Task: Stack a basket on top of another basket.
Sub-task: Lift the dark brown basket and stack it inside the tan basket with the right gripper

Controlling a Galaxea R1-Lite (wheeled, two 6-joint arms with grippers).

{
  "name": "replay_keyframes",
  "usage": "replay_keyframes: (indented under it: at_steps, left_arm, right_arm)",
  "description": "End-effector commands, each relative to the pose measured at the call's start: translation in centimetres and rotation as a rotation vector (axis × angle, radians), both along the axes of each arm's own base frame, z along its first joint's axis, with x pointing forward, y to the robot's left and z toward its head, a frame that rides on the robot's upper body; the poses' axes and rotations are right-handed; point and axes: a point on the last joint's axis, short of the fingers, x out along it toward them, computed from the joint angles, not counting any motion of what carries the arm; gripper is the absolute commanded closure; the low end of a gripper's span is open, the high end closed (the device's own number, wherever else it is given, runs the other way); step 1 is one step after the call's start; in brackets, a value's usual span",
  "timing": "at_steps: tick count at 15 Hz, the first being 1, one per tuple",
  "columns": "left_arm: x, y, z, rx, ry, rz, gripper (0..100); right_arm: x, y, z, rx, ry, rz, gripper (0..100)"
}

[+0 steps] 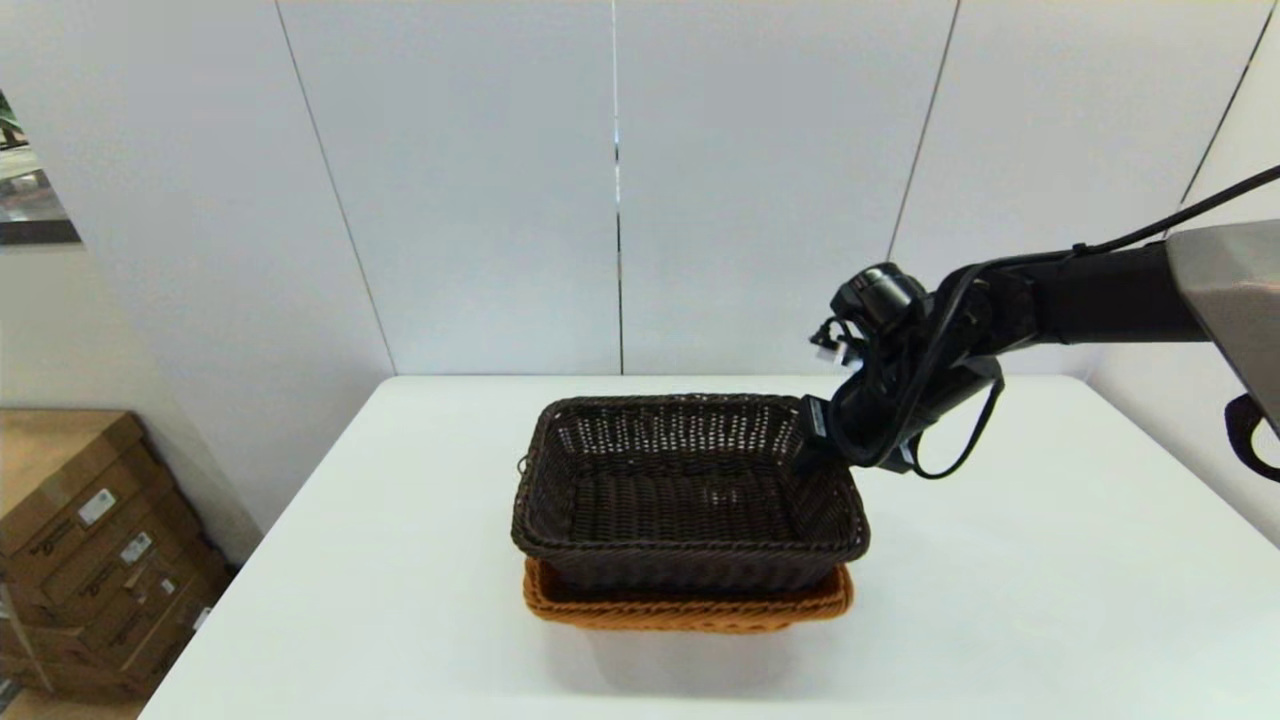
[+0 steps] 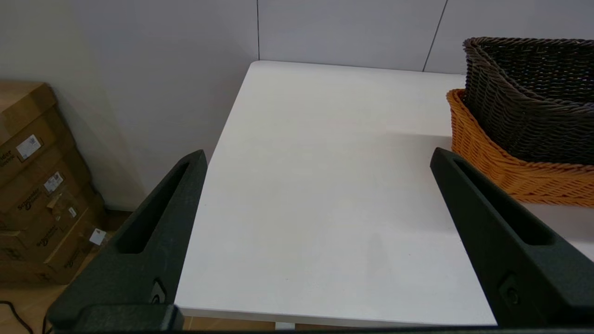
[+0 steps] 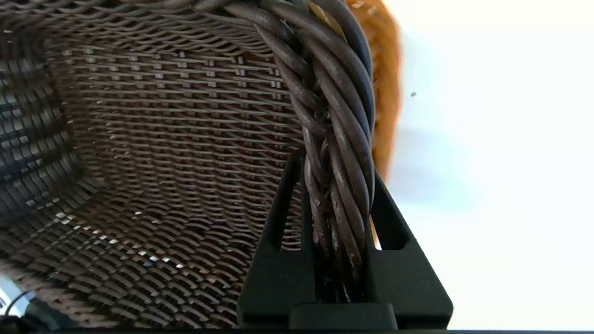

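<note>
Dark brown basket [image 1: 688, 495] nested in orange basket [image 1: 690, 608]; right gripper [image 3: 338, 185] clamped on its rim.

The dark brown basket [image 1: 688, 490] shows woven wicker, open weave on the sides, its braided rim of thick smooth strands with a faint sheen. Beneath it, the orange basket [image 1: 690, 608] is the same kind of wicker, tighter in the weave and matt. The right gripper [image 3: 341, 185] looks like matt black plastic with a fine grainy texture; the left gripper [image 2: 318, 160] matches. The table [image 1: 1000, 600] is smooth, white and softly matt. Cardboard boxes [image 1: 90, 550] look plain brown paperboard with paper labels.
</note>
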Motion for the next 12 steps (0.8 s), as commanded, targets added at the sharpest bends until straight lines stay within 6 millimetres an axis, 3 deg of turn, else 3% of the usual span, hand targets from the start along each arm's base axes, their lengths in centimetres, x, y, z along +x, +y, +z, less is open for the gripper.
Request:
replay_keyframes:
  at_steps: [1,12]
  left_arm:
    - [0.0,0.0,0.0,-0.001,0.0,0.001,0]
    - [0.0,0.0,0.0,-0.001,0.0,0.001,0]
  right_arm:
    - [0.9,-0.6,-1.9,-0.015,0.037,-0.025,100]
    - [0.6,-1.2,-0.5,-0.007,0.001,-0.031,100]
